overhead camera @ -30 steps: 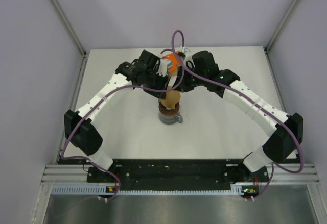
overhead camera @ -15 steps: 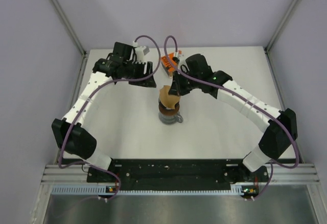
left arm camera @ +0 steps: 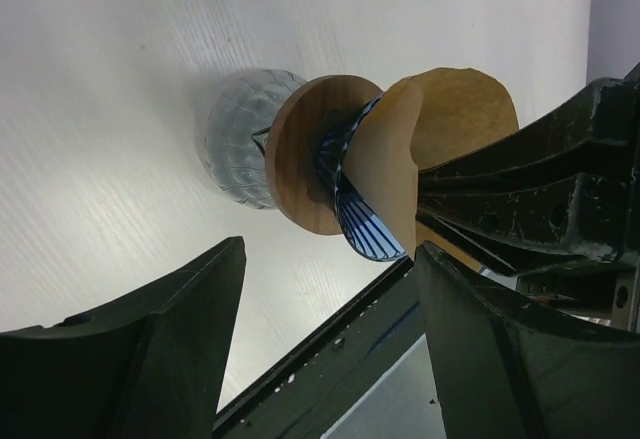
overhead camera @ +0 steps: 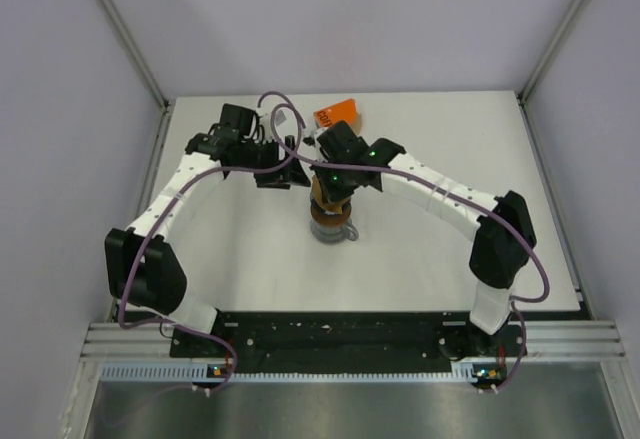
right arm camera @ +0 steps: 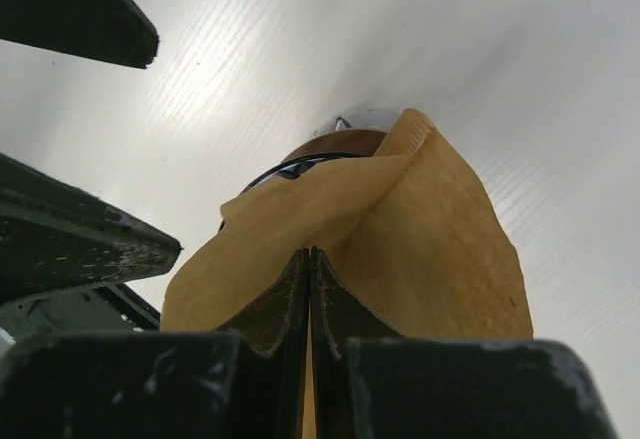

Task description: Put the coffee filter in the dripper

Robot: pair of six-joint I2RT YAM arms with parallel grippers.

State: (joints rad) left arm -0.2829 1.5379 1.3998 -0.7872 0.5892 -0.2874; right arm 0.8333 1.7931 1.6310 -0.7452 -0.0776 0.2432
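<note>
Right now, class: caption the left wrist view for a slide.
Open left claw faces the tan coffee filter, partly inside the blue dripper on its brown ring.

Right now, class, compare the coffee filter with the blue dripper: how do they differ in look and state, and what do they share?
The coffee filter is smooth, creased tan paper; the dripper is blue ribbed plastic. The right gripper pushes into the filter; the dripper sits unheld in a brown ring. They share one spot: the filter's lower part seems to lie inside the dripper's rim.
</note>
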